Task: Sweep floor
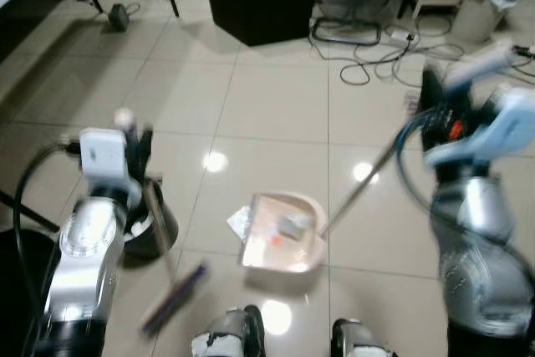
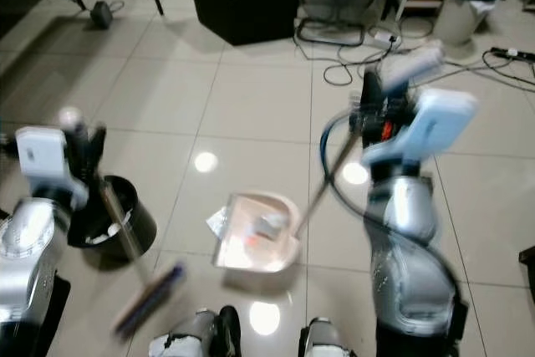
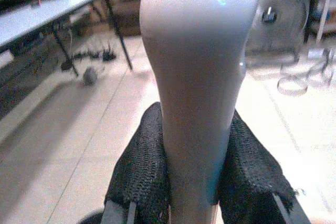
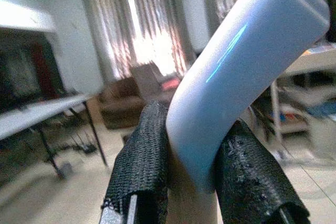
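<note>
Head view first: the left gripper (image 1: 134, 144) is clamped high on the broom (image 1: 171, 290), whose thin handle slants down to a dark, motion-blurred brush head just above the tile floor (image 1: 276, 98) by the robot's feet. The right gripper (image 2: 376, 114) grips the top of the dustpan handle (image 2: 322, 186), a thin rod running down to the pink dustpan (image 2: 255, 244), which is held up off the tiles with bits of litter in it and a scrap just beside its left edge. A black bin (image 2: 113, 219) stands near, behind the broom.

Left wrist view: both black fingers (image 3: 142, 171) pressed against a smooth white grip — closed firmly on the broom.

Right wrist view: the fingers (image 4: 139, 161) squeeze a glossy pale-blue curved grip, the dustpan's.

Handling, as I judge it: both tools look light and stiff, but that glossy plastic could twist in the pads. A long handle held at its end gives leverage but little downward pressure; a lower hold would steady the brush.
</note>
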You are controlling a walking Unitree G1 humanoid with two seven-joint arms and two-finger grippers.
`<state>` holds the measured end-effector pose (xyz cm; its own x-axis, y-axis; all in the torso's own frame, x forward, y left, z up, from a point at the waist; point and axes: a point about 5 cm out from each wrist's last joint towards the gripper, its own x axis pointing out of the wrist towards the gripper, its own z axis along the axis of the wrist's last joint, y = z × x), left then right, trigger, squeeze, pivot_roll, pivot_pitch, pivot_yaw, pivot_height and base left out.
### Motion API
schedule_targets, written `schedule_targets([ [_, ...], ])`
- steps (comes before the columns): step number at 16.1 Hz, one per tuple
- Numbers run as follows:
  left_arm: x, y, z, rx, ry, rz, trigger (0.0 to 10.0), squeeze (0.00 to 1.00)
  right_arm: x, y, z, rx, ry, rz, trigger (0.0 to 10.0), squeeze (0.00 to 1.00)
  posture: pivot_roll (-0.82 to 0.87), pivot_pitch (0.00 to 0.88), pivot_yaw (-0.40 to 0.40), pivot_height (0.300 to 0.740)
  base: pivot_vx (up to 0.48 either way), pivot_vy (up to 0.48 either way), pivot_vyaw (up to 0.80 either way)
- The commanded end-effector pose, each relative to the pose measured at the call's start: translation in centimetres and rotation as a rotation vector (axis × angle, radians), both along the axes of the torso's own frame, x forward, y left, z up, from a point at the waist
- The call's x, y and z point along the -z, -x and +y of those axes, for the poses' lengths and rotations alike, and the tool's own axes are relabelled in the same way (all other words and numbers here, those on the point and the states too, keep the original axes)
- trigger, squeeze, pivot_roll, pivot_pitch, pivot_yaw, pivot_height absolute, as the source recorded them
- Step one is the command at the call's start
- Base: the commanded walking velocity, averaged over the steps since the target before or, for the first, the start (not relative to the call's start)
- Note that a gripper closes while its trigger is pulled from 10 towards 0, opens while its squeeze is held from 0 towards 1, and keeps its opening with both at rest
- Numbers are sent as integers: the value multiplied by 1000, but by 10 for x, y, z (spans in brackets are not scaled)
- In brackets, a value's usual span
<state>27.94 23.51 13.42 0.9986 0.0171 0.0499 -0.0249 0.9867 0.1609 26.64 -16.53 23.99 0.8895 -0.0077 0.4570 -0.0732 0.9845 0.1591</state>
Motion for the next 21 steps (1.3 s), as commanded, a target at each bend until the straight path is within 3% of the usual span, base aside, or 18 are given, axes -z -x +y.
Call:
schedule_targets([
  [1, -9, 8, 4, -17, -42, -34, 10000, 0, -17, 2, 2, -24, -14, -44, 10000, 0, -17, 89, 99, 740, 0, 0, 0],
  [2, -9, 16, 1, -13, -36, -28, 10000, 0, -28, -2, 3, -40, -19, -59, 10000, 0, -15, 81, 94, 740, 0, 0, 800],
  [8, -16, 17, -24, 79, -2, -10, 10000, 0, -42, -8, 6, -72, 3, -24, 10000, 0, -25, 50, 85, 740, 0, 0, 629],
  [14, -23, 2, -38, 119, 14, -14, 10000, 0, -50, -14, 4, -86, -15, -7, 10000, 0, -58, 19, 88, 740, 0, 372, 0],
  [18, -25, -3, -40, 132, 15, -18, 10000, 0, -54, -14, -8, -43, -109, -4, 10000, 0, -69, 14, 97, 740, 0, 420, 0],
  [21, -25, -6, -41, 134, 14, -18, 10000, 0, -54, -15, -12, -28, -123, 8, 10000, 0, -69, 16, 98, 740, 0, 420, 0],
])
